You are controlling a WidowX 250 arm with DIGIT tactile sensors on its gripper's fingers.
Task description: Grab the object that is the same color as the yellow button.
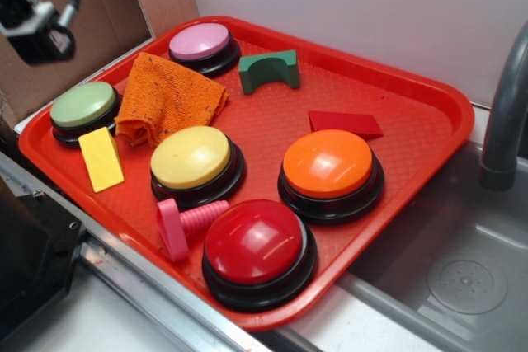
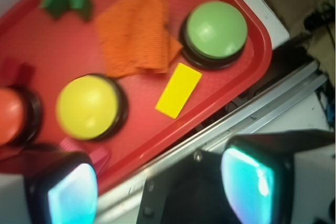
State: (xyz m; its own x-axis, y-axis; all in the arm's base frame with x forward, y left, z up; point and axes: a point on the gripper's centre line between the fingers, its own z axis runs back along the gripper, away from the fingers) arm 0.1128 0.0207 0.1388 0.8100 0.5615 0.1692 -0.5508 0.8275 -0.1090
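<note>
The object, a small flat yellow block, lies on the red tray near its left rim. It sits between the green button and the yellow button, touching neither. My gripper is open, its two fingers wide apart with nothing between them. It hangs high above the tray's left edge and the metal rail, well short of the block. In the exterior view only the gripper's dark body shows, at the top left corner.
An orange cloth lies just behind the block. On the tray are also a pink button, green arch block, red wedge, orange button, red button and pink screw. A sink and faucet are on the right.
</note>
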